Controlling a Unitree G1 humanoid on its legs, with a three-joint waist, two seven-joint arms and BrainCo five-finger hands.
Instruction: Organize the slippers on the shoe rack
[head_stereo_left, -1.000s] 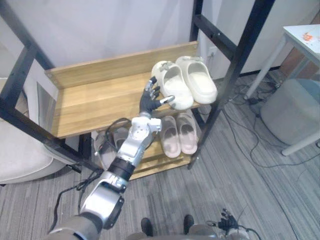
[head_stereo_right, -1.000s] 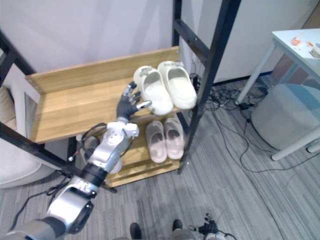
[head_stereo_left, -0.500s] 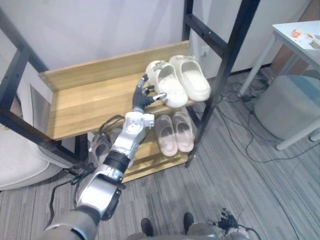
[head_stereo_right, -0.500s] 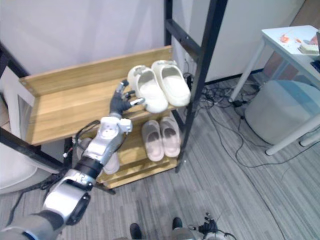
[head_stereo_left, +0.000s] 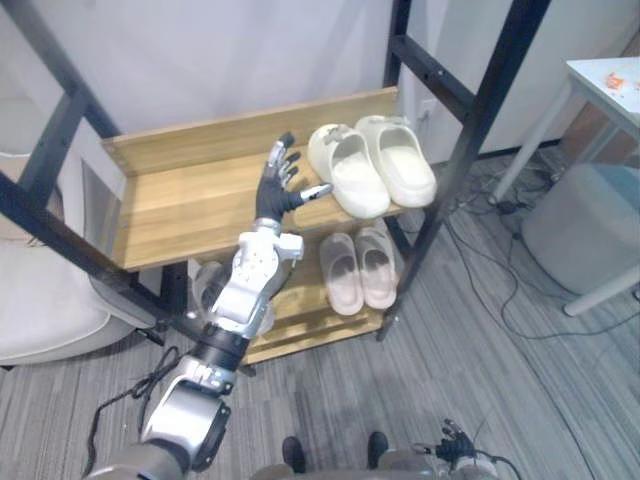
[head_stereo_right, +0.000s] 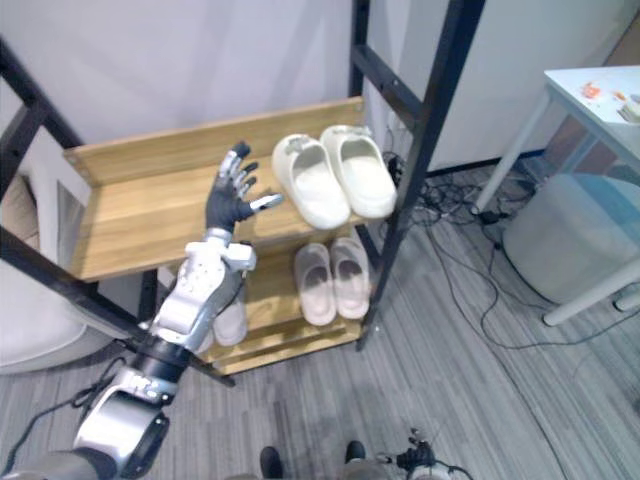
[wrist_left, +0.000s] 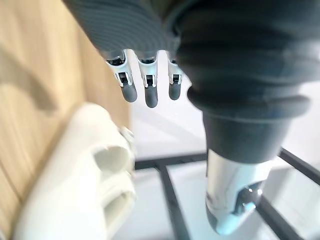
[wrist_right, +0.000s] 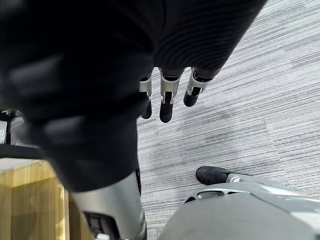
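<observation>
On the lower shelf (head_stereo_right: 268, 292), a pale slipper (head_stereo_right: 228, 322) is half hidden behind the left arm (head_stereo_right: 190, 300), near the pink slippers (head_stereo_left: 345, 275). The cream slippers (head_stereo_left: 352, 172) sit side by side at the right end of the upper shelf (head_stereo_left: 190, 200), long axes running back to front, toes toward the wall. The left robot hand (head_stereo_left: 268, 200) hovers just beside them, fingers spread, empty. The right robot hand (wrist_right: 165, 102) hangs over the floor (wrist_right: 240, 100), fingers straight.

Off to the right there's a white table (head_stereo_left: 597, 77) with a round grey pouf (head_stereo_left: 580, 225) under it, cables (head_stereo_left: 500, 203) trailing over striped grey carpet (head_stereo_left: 500, 400). Pale cushion (head_stereo_left: 40, 310) far left.
</observation>
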